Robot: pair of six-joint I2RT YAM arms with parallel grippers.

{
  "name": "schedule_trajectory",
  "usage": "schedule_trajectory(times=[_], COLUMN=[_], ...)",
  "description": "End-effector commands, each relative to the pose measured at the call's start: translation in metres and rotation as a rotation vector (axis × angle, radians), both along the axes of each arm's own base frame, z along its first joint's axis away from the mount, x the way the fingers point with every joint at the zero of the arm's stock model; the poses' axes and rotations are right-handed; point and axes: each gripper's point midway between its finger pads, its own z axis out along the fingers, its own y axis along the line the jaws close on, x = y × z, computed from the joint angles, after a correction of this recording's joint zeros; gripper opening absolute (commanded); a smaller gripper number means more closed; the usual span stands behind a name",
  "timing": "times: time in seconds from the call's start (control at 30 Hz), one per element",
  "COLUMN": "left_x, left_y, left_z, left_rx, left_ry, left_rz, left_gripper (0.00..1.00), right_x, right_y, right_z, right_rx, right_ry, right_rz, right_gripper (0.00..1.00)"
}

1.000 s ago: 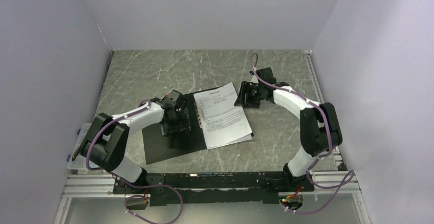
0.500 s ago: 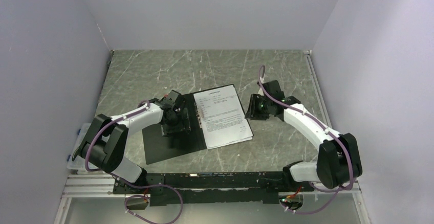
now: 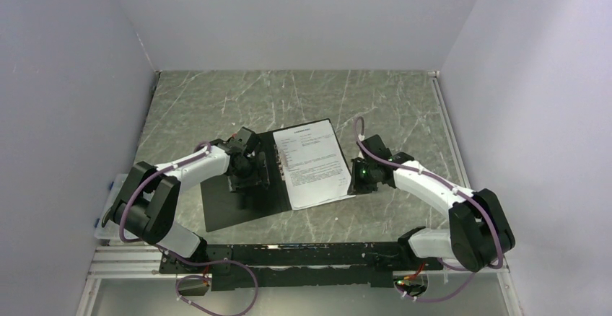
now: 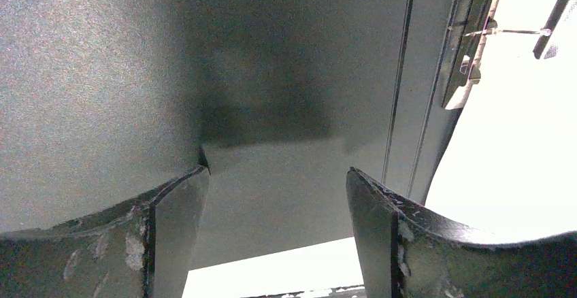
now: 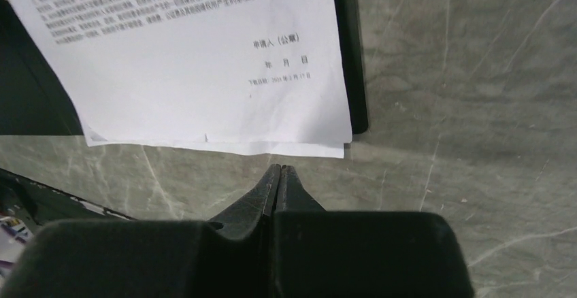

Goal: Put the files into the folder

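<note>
**White sheets sit on the open folder, stack not squared**

Files lie on the 3 o'clock half of the folder, which is open flat on the surface with its black inside up. In the right wrist view the sheets' corners are staggered, and their 6 o'clock edge overhangs the folder rim onto the marble.

Right gripper is fully closed and holds nothing. Its tips rest just off the files' overhanging corner, at 3 o'clock of the stack in the top view.

Left gripper is spread wide and empty, low over the folder's 9 o'clock half. I can't tell if it touches. The metal clip is at its 1 o'clock.

Handling, my read:
- The paper is thin, light and floppy. It will slide sheet on sheet and buckle if pushed hard.
- Closed tips suit nudging the overhanging edge toward 12 o'clock.
- To lift, pinch that overhang, where the surface gives clearance.
- The folder board looks stiff and slick, so it needs pinning while the files are pushed.
</note>
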Motion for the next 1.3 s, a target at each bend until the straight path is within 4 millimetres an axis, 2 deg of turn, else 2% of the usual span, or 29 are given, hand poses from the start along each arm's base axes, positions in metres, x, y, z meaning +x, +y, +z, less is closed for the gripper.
schedule_trajectory(times=[0.0,0.2,0.57,1.27], left_x=[0.001,0.001,0.002,0.001], left_y=[-0.005,-0.006,-0.005,-0.003], left_z=[0.004,0.003,0.003,0.002], left_rx=[-0.035,-0.036,-0.027,-0.021], left_ry=[-0.02,-0.017,-0.016,-0.013], left_rz=[-0.017,-0.018,-0.018,-0.023], left_gripper=[0.8,0.8,0.8,0.8], right_x=[-0.004,-0.01,-0.009,0.016], right_y=[-0.001,-0.004,-0.002,0.004], right_z=[-0.003,-0.017,-0.031,-0.026], right_rx=[-0.015,-0.056,-0.09,-0.102], right_ry=[-0.01,0.017,0.043,-0.001], right_rz=[-0.021,-0.022,-0.02,-0.075], right_gripper=[0.0,0.0,0.0,0.0])
